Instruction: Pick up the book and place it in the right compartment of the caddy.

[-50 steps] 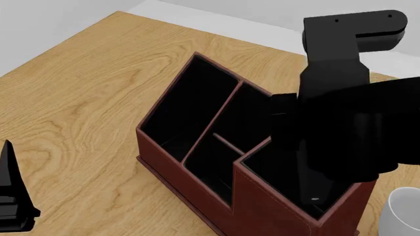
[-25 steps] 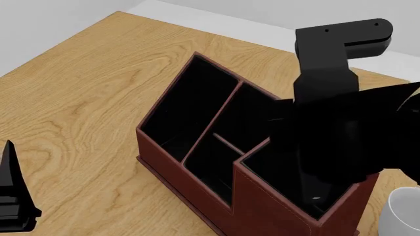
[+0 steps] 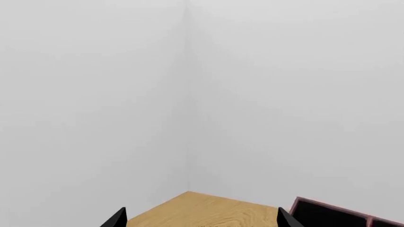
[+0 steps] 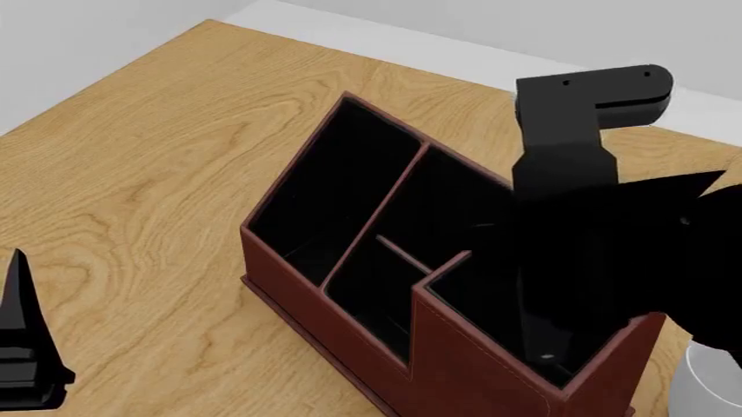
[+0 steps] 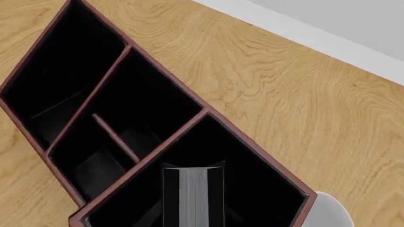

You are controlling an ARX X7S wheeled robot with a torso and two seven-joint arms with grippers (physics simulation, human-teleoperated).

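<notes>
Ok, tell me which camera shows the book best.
The right wrist view: the book is held in the right gripper over the right compartment of the caddy, white page edges facing the camera. In the head view the right arm hides it. The left wrist view shows only wall, a table corner and a bit of caddy.

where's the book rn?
In the right wrist view, the book is held in the right gripper over the caddy's right compartment, page edges up, under the right arm.

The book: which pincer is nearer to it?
The right. The book is held over the right compartment, between the right pincer's fingers; the right arm hangs over that section. The left pincer stays off the caddy's left.
</notes>
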